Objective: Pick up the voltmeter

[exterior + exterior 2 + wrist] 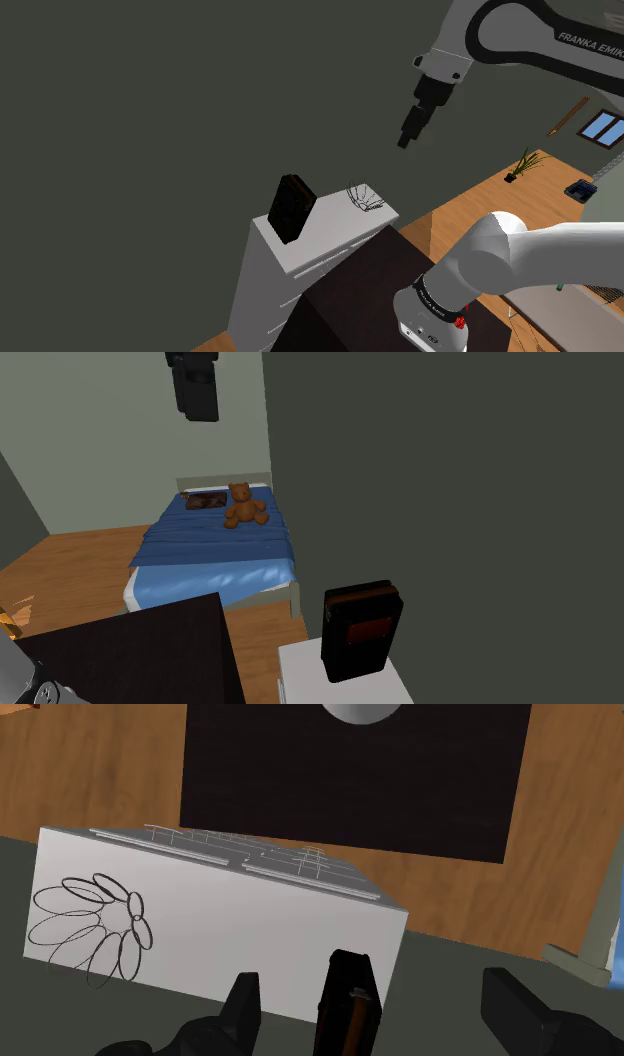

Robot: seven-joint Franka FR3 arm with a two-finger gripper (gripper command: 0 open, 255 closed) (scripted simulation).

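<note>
Gripper (372, 984): fingers (245, 1004) spread wide, touching nothing. It hangs high over the white dresser (230, 934), well apart from it, pointing down.

Voltmeter (347, 1004): a black slab with a brownish face, standing upright near one end of the dresser top, by the grey wall. Along the wrist camera's sight it lines up between the fingers. Standing upright probably offers its thin sides to a pinch, though its exact turn is hard to judge from here.

Wire ornament (95, 929): lies at the other end, well apart.

Arm (520, 30): arches up over the stand (360, 290), wrist bent downward.
</note>
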